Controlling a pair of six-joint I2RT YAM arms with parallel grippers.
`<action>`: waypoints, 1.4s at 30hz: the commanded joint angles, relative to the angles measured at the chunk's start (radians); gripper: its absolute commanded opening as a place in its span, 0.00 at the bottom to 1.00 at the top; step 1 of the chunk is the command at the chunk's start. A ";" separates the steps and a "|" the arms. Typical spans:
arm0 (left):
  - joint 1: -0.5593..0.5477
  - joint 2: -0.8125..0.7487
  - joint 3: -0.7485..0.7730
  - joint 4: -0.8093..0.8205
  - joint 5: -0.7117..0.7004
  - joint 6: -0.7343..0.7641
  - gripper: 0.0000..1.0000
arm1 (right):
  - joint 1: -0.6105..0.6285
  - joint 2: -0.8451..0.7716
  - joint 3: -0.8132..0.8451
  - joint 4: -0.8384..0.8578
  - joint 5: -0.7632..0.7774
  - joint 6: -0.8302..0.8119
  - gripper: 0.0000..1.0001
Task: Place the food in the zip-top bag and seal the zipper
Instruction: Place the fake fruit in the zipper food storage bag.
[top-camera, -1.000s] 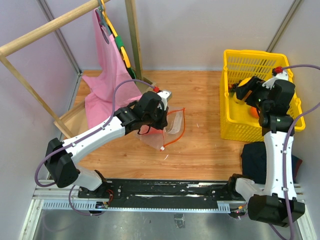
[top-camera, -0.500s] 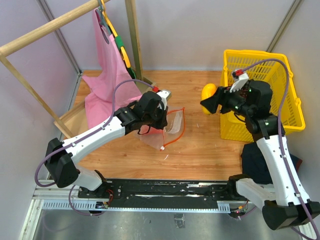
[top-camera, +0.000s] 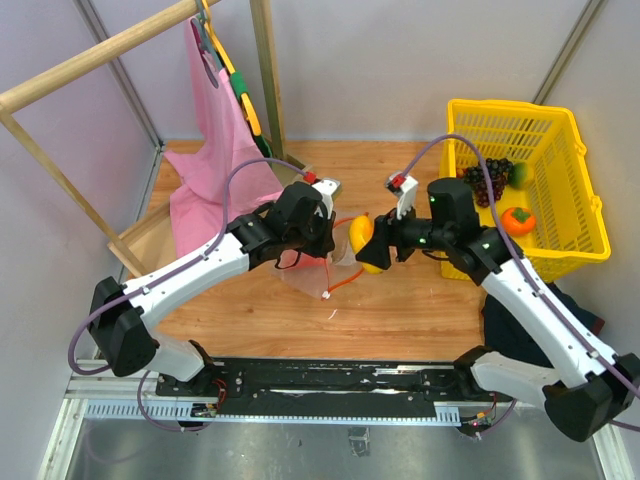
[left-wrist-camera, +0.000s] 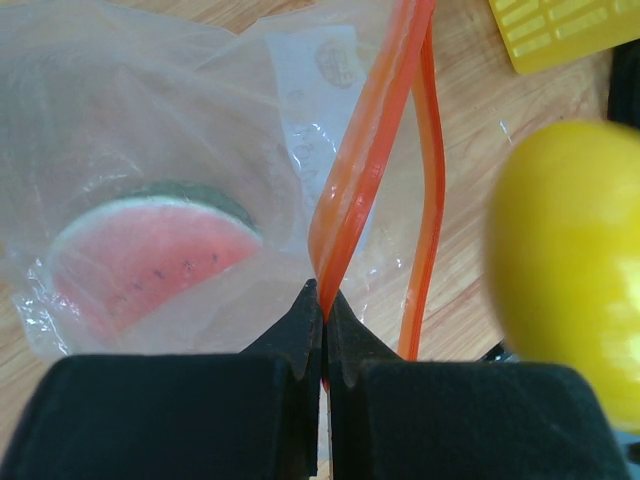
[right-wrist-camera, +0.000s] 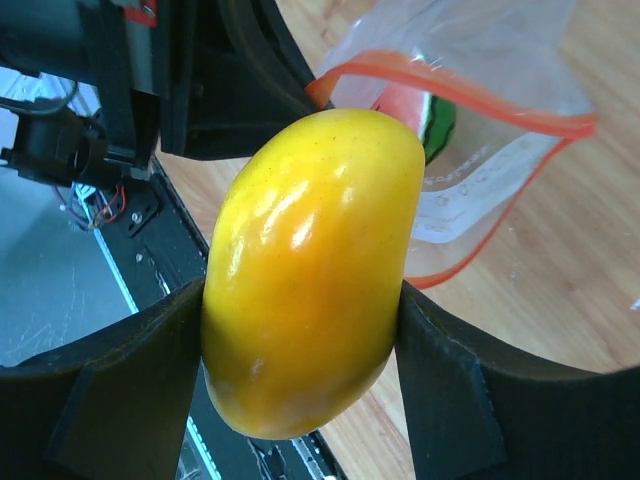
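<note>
Top external: left gripper is pinched tight on the orange zipper strip of the clear bag, whose mouth gapes. A watermelon slice lies inside the bag. Right gripper clamps the mango just beside the bag's mouth, on its right. Grapes, persimmon and lime sit in the yellow basket, well right of the bag.

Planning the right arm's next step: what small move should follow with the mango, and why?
Probably ease the mango forward through the mouth of the bag, then release. The right end effector grips it just outside the opening; the left end effector pinches the zipper, so the mouth gapes; a watermelon slice lies inside.
</note>
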 joint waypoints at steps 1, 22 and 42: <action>0.005 -0.043 -0.009 0.040 0.001 -0.009 0.00 | 0.059 0.053 -0.024 0.002 -0.007 -0.020 0.17; 0.004 -0.121 -0.111 0.109 0.178 0.034 0.00 | 0.068 0.276 0.010 0.133 0.127 0.064 0.27; 0.001 -0.109 -0.122 0.101 0.188 -0.028 0.00 | 0.068 0.224 -0.044 0.210 0.303 0.138 0.83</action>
